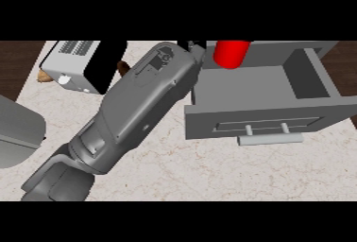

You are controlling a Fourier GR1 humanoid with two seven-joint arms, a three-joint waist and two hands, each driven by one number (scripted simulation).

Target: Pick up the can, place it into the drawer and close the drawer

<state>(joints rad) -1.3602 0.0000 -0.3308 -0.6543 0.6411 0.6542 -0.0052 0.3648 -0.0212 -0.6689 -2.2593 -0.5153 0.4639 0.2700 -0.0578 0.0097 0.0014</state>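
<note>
A red can (231, 53) hangs in the air above the open grey drawer (259, 122). Just left of it, black fingers of the left hand (190, 46) show past the wrist, gripping it. The boxy grey forearm (132, 111) slants across the pale marbled desk (209, 170), blocking much of the view. A ribbed toaster (70, 64) sits far left. The drawer's front bears a bar handle (270, 138).
</note>
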